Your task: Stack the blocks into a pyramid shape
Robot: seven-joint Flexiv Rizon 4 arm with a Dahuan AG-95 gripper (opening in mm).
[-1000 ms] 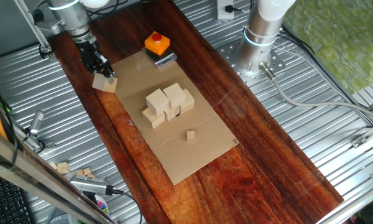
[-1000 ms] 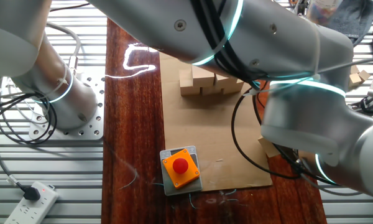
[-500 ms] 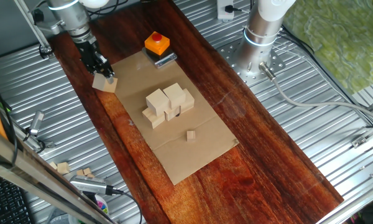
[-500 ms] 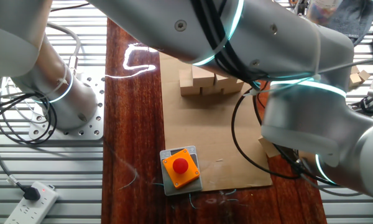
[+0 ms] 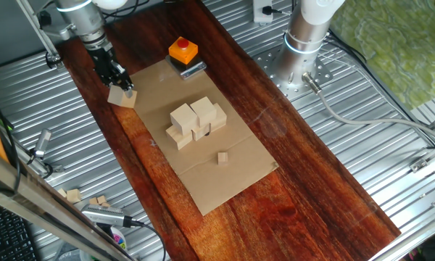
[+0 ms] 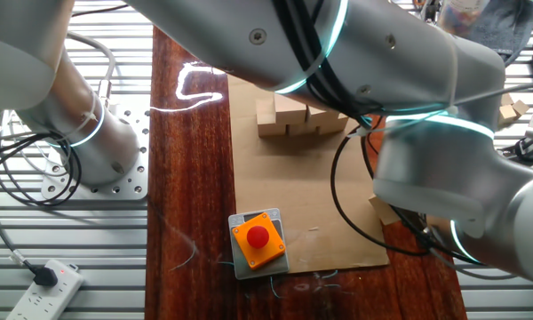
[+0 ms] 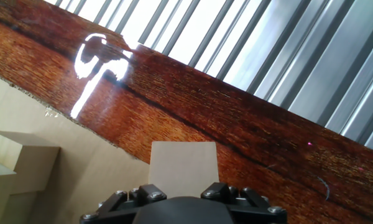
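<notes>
A: Hand view first. What do the fingers (image 5: 125, 87) have?

B: They pinch a plain pale wooden cube (image 7: 183, 169) by two opposite flat faces, right at the edge of the brown cardboard sheet (image 5: 225, 181) on the dark wooden worktop (image 5: 304, 188).

A: And the other pale cubes?

B: A cluster of matching wooden cubes (image 5: 195, 122) sits well apart from the fingers, mid-sheet, two levels up; an orange box with a red button (image 5: 183, 50) lies off to one side.

A: How will it handle?

B: Probably light, stiff, fairly smooth. Holding it centred on flat sides seems safest, since an off-centre pinch could twist it.
</notes>
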